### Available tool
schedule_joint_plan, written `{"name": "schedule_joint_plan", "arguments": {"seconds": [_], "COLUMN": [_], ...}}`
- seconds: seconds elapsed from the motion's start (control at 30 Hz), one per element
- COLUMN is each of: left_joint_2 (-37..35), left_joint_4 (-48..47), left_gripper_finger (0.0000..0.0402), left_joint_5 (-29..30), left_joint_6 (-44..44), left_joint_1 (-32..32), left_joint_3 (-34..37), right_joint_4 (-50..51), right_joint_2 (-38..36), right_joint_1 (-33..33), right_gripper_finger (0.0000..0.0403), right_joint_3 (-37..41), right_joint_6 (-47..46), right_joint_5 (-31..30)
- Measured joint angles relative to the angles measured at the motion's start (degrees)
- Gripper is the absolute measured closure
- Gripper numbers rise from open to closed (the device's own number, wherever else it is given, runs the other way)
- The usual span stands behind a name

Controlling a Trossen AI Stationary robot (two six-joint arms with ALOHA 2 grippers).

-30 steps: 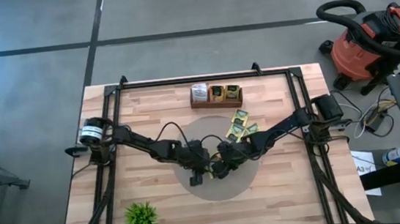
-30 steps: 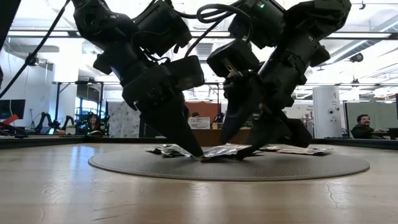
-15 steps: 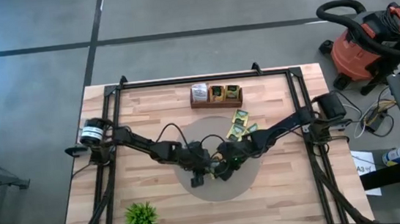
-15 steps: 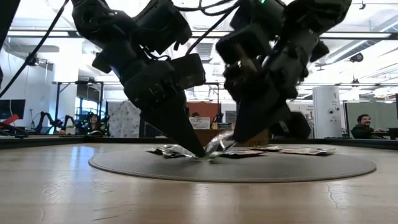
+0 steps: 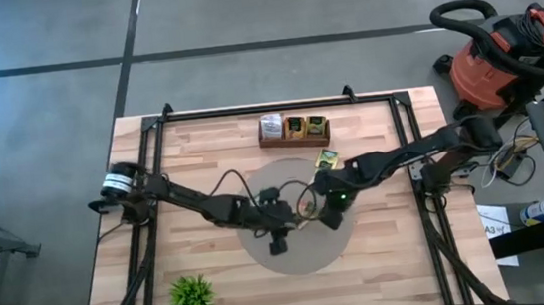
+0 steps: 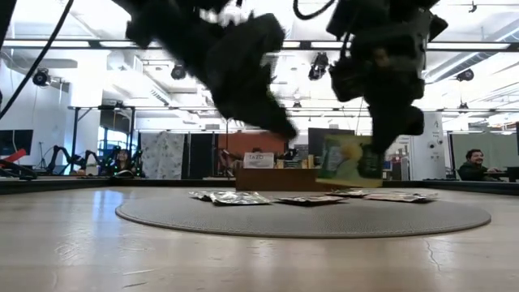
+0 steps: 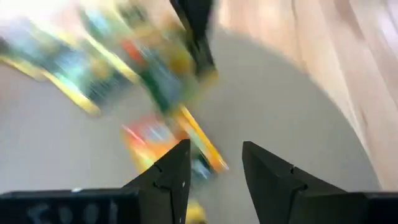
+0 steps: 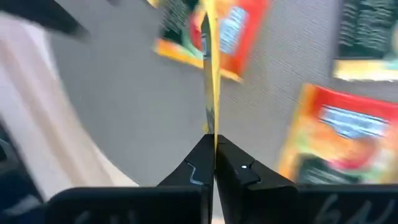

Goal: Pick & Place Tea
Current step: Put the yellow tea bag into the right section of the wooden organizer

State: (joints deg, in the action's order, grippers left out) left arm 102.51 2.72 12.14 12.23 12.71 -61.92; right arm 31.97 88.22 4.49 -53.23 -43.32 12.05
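Several flat tea sachets (image 6: pixel 235 197) lie on a round grey mat (image 5: pixel 261 249) in the middle of the wooden table. More sachets stand in a small wooden box (image 5: pixel 295 130) at the far edge. My right gripper (image 5: pixel 332 215) is above the mat's right half and shut on a yellow-green sachet (image 6: pixel 350 158), which its wrist view shows edge-on (image 8: pixel 210 81). My left gripper (image 5: pixel 278 238) hangs above the mat's middle, raised (image 6: pixel 284 128). Its fingers (image 7: pixel 214 149) are open and empty, with blurred sachets below them. My right gripper pinches the yellow-green sachet by one edge (image 8: pixel 210 132) between its two fingers. The fingers come from above, pointing down. The sachet hangs on edge below them, lifted clear of the mat (image 6: pixel 350 158).
Orange-red and dark-labelled sachets (image 8: pixel 348 137) lie on the mat under the right gripper. One sachet (image 5: pixel 328 159) lies at the mat's far right edge. A small green plant (image 5: pixel 192 294) stands near the table's front left. A black frame (image 5: pixel 145 185) runs along the table's sides.
Both grippers have risen from the mat. My right gripper has gone up and toward the table's right edge with one sachet, which is now lifted clear and hanging on edge. My left gripper has come up off the mat.
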Motion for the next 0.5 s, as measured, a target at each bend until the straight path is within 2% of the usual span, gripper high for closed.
{"name": "schedule_joint_plan", "arguments": {"seconds": [0.07, 0.17, 0.37, 0.5], "left_joint_2": [-1.7, -2.46, -0.69, 0.16], "left_joint_4": [0.23, 0.7, 0.1, 0.24], "left_gripper_finger": [0.0262, 0.0262, 0.0262, 0.0262], "left_joint_5": [2.56, 1.49, -4.23, -10.01], "left_joint_6": [-3.06, -8.96, -10.87, -10.59], "left_joint_1": [-0.81, -2.79, -7.77, -9.66], "left_joint_3": [-1.29, -4.15, -8.64, -9.81], "right_joint_4": [3.12, 4.96, 5.85, 7.12], "right_joint_2": [-1.1, -2.15, -3.92, -5.13], "right_joint_1": [-0.15, 0.02, 0.86, 1.27], "right_gripper_finger": [0.0394, 0.0394, 0.0394, 0.0394], "right_joint_3": [0.0, 0.0, -0.09, -1.99], "right_joint_6": [4.27, 9.95, 17.66, 21.73], "right_joint_5": [-0.25, -0.24, -1.23, -4.57]}}
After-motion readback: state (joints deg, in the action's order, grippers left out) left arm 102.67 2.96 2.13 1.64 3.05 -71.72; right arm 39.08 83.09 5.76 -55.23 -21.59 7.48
